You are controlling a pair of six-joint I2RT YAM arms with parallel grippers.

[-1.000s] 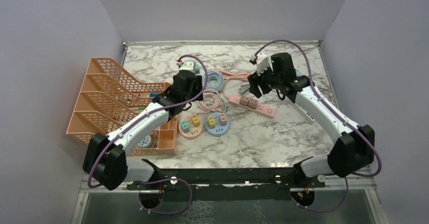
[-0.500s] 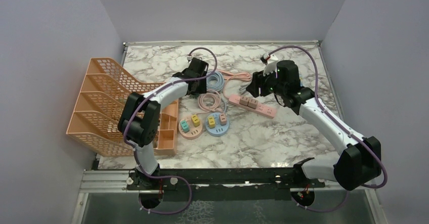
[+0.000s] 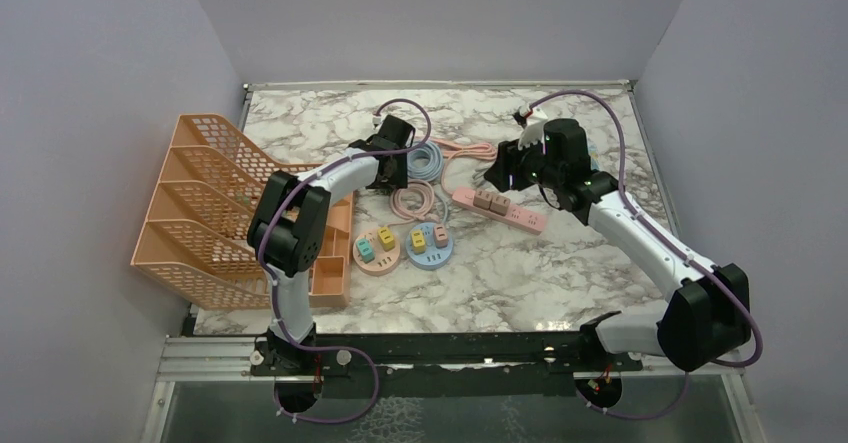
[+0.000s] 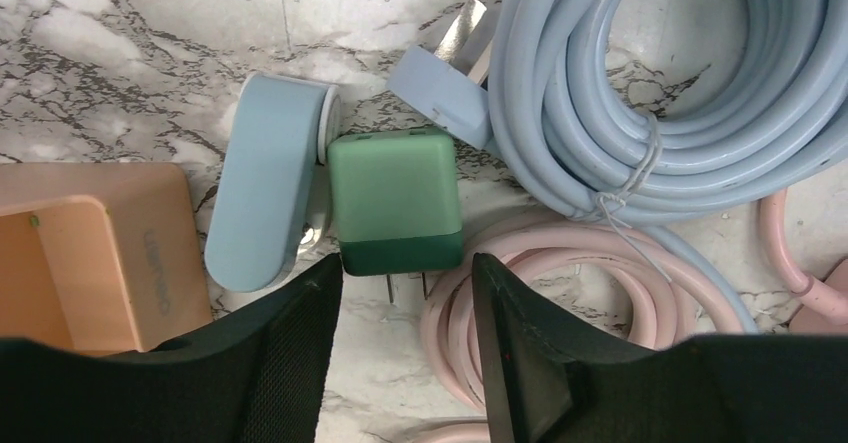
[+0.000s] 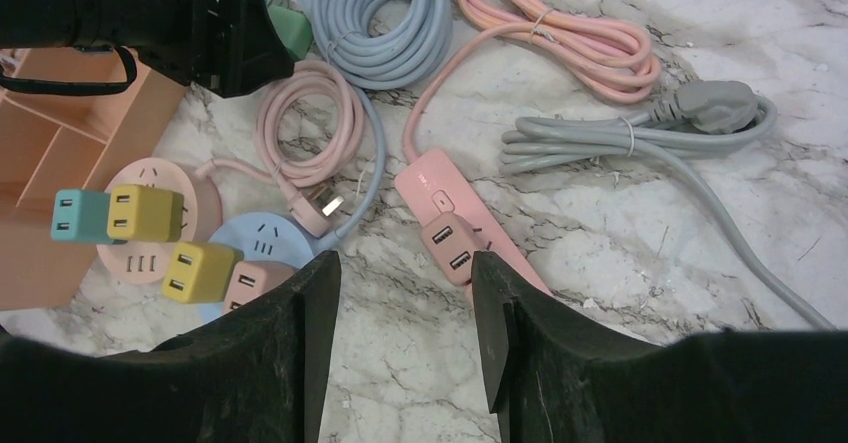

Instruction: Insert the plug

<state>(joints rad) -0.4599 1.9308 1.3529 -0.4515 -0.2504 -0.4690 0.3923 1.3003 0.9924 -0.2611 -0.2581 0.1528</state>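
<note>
A: Lying just beyond the left claw (image 4: 405, 285), the plug (image 4: 395, 201) is seen, prongs toward the half-open, empty jaws.
B: Two-tone green, squarish; it is laid left of a blue coil (image 4: 640, 93).

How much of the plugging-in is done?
Done: two small chargers sit in the long pink power strip. In hand: nothing; the open left tool is just short of the green cube-shaped plug on the marble table. Left: grab it, push it in.

My top camera looks down from behind the near edge over the marble table (image 3: 560, 263). The left wrist view hangs close above the green plug (image 4: 395, 198); the right wrist view rides higher, sharing the blue cable coil (image 4: 550, 113).
</note>
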